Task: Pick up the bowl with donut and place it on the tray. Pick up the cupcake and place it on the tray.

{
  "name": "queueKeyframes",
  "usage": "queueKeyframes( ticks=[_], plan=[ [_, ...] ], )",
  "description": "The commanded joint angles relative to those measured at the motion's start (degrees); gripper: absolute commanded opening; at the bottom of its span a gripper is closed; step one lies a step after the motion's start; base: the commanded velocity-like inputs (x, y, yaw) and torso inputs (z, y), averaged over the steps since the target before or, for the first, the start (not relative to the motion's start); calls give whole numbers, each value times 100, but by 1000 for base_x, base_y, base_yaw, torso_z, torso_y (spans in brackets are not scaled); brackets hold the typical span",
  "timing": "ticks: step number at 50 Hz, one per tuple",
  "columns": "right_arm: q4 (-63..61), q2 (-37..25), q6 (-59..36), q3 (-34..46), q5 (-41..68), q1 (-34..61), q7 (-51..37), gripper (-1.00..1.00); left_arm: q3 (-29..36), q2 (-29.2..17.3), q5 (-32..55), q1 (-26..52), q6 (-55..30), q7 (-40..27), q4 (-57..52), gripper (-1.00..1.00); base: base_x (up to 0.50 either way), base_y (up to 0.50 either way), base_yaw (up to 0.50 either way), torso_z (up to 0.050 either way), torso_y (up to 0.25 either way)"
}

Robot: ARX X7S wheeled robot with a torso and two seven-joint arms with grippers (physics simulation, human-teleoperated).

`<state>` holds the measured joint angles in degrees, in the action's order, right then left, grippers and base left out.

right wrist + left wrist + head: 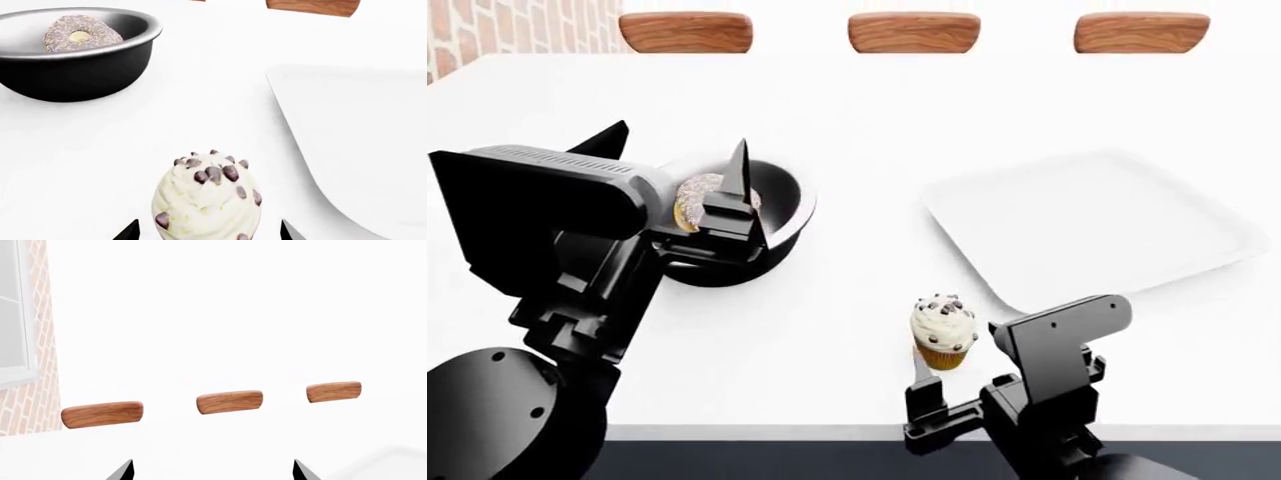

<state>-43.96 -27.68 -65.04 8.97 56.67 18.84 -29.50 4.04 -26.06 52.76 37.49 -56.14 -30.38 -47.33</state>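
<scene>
White bench (854,120) is carrying the black bowl (777,215), a white tray (1094,225), and the cupcake (944,333) sitting near the front edge, with three wooden chair backs behind the bench.

The cupcake (208,197) sits between the right gripper's (209,231) two dark fingertips (128,231) — spread wide, apparently not touching it. Farther off, the donut (81,33) lies in the bowl (77,57). The tray (360,135) lies beside the cupcake — a wooden chair back beyond.

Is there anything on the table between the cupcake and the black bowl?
No. The head view shows only bare white table between the cupcake and the bowl. The right wrist view shows the same empty stretch.
</scene>
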Motion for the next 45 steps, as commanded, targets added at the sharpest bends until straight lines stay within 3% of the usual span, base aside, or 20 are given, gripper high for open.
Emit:
queueKeyframes(
  ticks=[1,45],
  plan=[
    [175,15,150,136,-176,10,77,100,45,-13,-15,11,39,-6,33,100,0,0,0,0,0],
    [716,52,582,612,-580,118,449,100,241,-66,-187,-47,304,100,240,100,0,0,0,0,0]
  ],
)
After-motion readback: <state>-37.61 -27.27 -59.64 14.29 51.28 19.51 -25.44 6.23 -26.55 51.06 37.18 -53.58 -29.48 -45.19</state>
